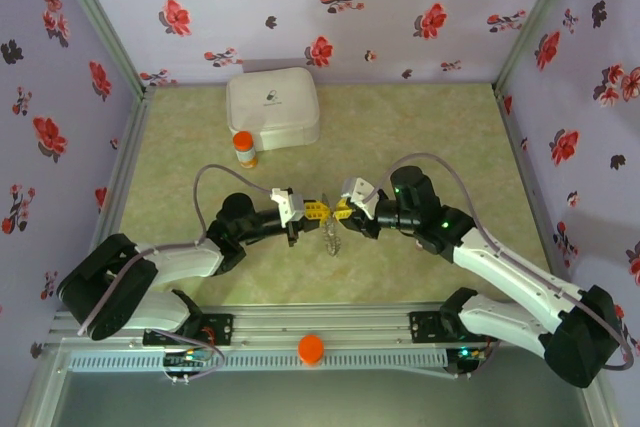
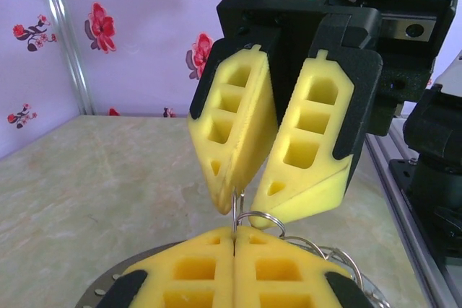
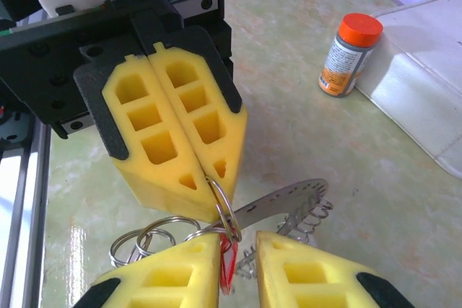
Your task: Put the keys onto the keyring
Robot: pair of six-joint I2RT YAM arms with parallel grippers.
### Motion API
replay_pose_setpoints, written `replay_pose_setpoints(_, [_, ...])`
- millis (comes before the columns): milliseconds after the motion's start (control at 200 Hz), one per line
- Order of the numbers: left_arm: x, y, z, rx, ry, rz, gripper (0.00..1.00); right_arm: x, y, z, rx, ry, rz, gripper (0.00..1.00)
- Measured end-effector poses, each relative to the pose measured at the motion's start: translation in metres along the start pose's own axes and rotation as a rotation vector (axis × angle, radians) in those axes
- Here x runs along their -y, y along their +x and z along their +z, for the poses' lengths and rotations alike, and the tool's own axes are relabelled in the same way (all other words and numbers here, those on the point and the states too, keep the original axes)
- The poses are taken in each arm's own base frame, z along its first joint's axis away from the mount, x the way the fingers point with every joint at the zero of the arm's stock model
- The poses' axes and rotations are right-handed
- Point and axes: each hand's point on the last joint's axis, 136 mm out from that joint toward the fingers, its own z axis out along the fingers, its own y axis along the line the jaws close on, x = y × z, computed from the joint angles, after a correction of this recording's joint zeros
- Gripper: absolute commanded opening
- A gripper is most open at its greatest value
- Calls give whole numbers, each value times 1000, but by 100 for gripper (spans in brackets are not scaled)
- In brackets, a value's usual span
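My two grippers meet tip to tip at mid-table, the left gripper [image 1: 322, 212] facing the right gripper [image 1: 342, 211]. The left gripper [image 2: 234, 234] [image 3: 211, 189] is shut on a small steel split ring [image 3: 229, 203], which stands upright out of its tips. The right gripper [image 3: 238, 247] [image 2: 253, 210] is open, its tips either side of that ring. A key's red tag [image 3: 228, 268] hangs from the ring against the inner face of one right finger. Below lies the keyring [image 3: 289, 203], a grey metal band with a wire coil. It hangs under the grippers in the top view [image 1: 332, 237].
More loose split rings [image 3: 137, 239] lie beside the right fingers. An orange-capped bottle [image 1: 244, 149] and a white case [image 1: 272, 107] stand at the back of the table. An orange cap [image 1: 311, 349] sits on the front rail. Floral walls close in three sides.
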Motion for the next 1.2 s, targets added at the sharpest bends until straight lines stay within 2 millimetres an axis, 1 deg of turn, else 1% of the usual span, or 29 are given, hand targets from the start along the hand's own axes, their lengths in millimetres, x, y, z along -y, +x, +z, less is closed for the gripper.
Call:
replay_pose_setpoints(205, [3, 2, 1, -5, 23, -10, 0, -5, -1, 1, 7, -32, 3, 15])
replay_pose_setpoints(295, [5, 4, 1, -12, 35, -19, 0, -7, 0, 3, 6, -53, 8, 10])
replay_pose_setpoints(385, [5, 7, 1, -20, 36, -31, 0, -8, 1, 4, 1, -68, 17, 0])
replay_pose_setpoints(425, [5, 8, 1, -24, 36, -34, 0, -8, 2, 5, -4, -74, 23, 0])
replay_pose_setpoints(475, [5, 9, 1, -28, 36, -40, 24, -9, 4, 5, -12, -78, 26, 0])
replay_pose_setpoints(500, [5, 9, 1, -30, 36, -39, 30, -9, 4, 5, -17, -82, 26, 0])
replay_pose_setpoints(545, [3, 9, 1, -29, 26, -41, 33, -10, 5, 5, -31, -92, 30, 0])
replay_pose_setpoints(630, [1, 10, 0, -43, 6, -31, 34, -13, 7, 5, -72, -110, 22, 0])
replay_pose_setpoints(730, [-1, 12, 0, -97, -7, -8, 32, -15, 8, 6, -131, -120, -13, 0])
replay_pose_setpoints(825, [-1, 9, 1, -142, -2, 27, 26, -17, 8, 6, -189, -123, -60, 0])
replay_pose_setpoints(915, [1, 11, 0, -176, 5, 49, 21, -18, 8, 7, -242, -125, -106, 0])
replay_pose_setpoints(1000, [3, 16, -1, -206, 16, 52, 15, -19, 12, 10, -283, -131, -137, 0])
replay_pose_setpoints(1140, [7, 24, -2, -241, 39, 52, 0, -20, 16, 12, -312, -136, -155, 0])
replay_pose_setpoints(1200, [8, 24, -2, -243, 45, 56, 0, -20, 17, 12, -313, -136, -156, 0])
